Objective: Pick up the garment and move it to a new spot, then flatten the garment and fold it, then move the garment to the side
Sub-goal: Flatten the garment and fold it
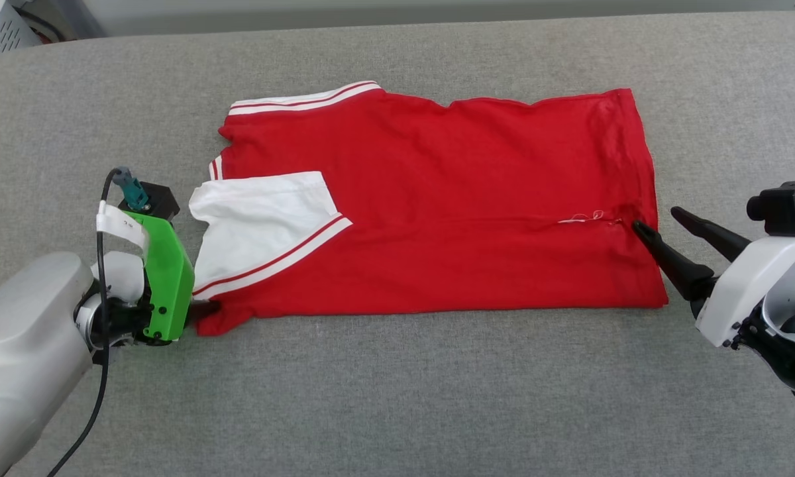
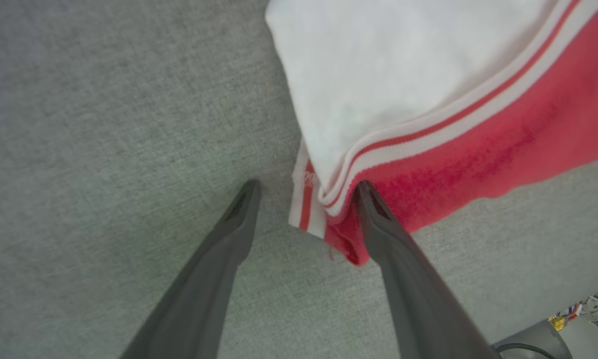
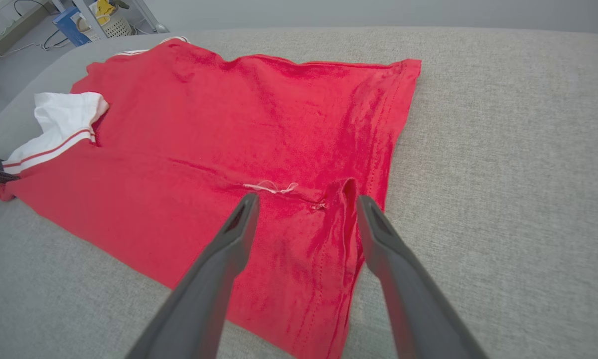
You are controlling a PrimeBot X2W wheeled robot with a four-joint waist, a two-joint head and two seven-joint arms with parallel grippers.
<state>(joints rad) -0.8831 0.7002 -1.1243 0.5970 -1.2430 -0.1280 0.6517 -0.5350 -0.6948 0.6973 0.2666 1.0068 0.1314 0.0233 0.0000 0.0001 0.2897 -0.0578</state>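
Wide strips of grey desk [image 1: 397, 397] run free along both long edges of the folded red garment [image 1: 437, 212], room enough for a hand to pass. Its short ends are occupied: the left hand [image 2: 306, 185], fingers spread, straddles the near sleeve corner; the right hand [image 1: 655, 218], likewise spread, sits at the hem.

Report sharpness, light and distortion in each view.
Head view: even, soft light, garment sharp, no glare. Left wrist view: very close, so the sleeve and the fingers of the left gripper look soft, and the white sleeve is nearly washed out. Right wrist view: garment sharp, but the wide-angle lens makes the right gripper loom large and slightly blurred.
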